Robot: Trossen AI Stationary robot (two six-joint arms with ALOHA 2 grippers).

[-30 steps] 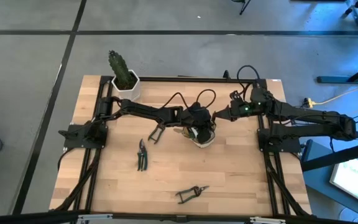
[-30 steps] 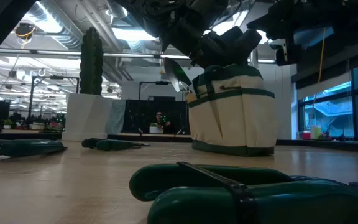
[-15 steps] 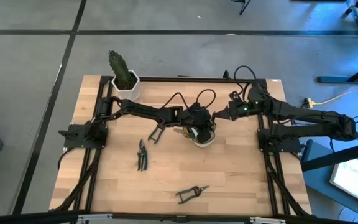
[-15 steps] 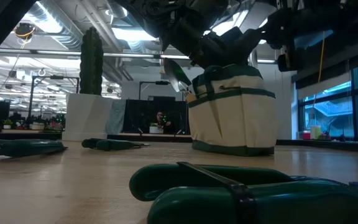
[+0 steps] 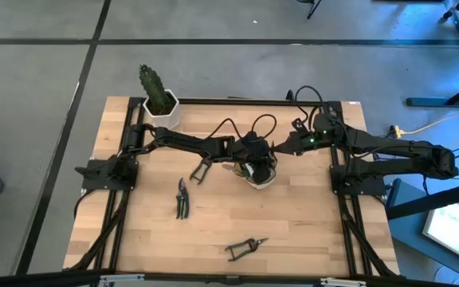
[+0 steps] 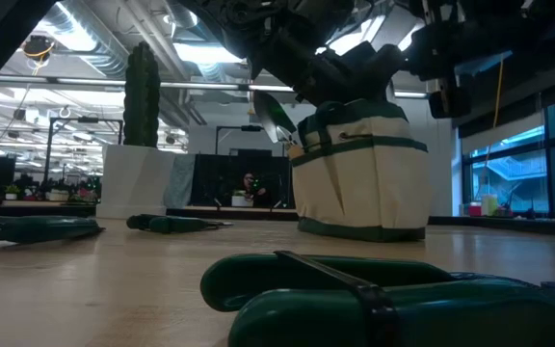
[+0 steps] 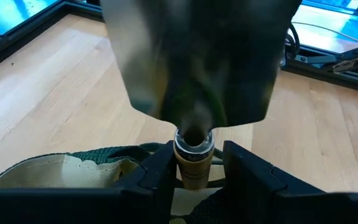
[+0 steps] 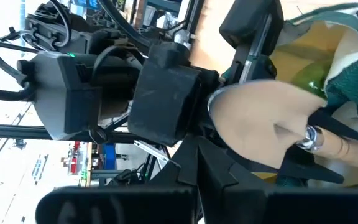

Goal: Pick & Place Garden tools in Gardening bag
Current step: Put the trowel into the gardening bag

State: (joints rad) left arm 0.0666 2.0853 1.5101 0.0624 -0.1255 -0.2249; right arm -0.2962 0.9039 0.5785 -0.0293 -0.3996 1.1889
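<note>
The olive-and-tan gardening bag [image 5: 260, 175] [image 6: 359, 169] stands upright mid-table. A silver trowel sticks out of its mouth, blade [image 7: 197, 56] [image 6: 276, 116] up and wooden handle [image 7: 194, 169] down inside. My left gripper [image 7: 196, 158] [image 5: 255, 163] hovers over the bag's mouth, slightly open, a finger on each side of the handle. My right gripper [image 5: 280, 148] hangs shut and empty in the air just right of the bag. Three green-handled pruning shears [image 5: 182, 198] [image 5: 245, 249] lie flat on the table. My left gripper has one finger [image 7: 160, 171] lying against the trowel's wooden handle, just below the metal collar [image 7: 193, 142]. The other finger [image 7: 238, 165] stands a small gap off it. The fingers come slanting down from the table's left. The trowel stands blade up, its handle end hidden in the bag.
A green cactus in a white pot [image 5: 159, 100] stands at the far left corner. In the low view, green-handled shears [image 6: 355, 299] fill the foreground. Bare wood shows along the near edge and at the right front.
My right gripper has tipped and sunk slightly beside the bag. The bag and the trowel stay where they were.
</note>
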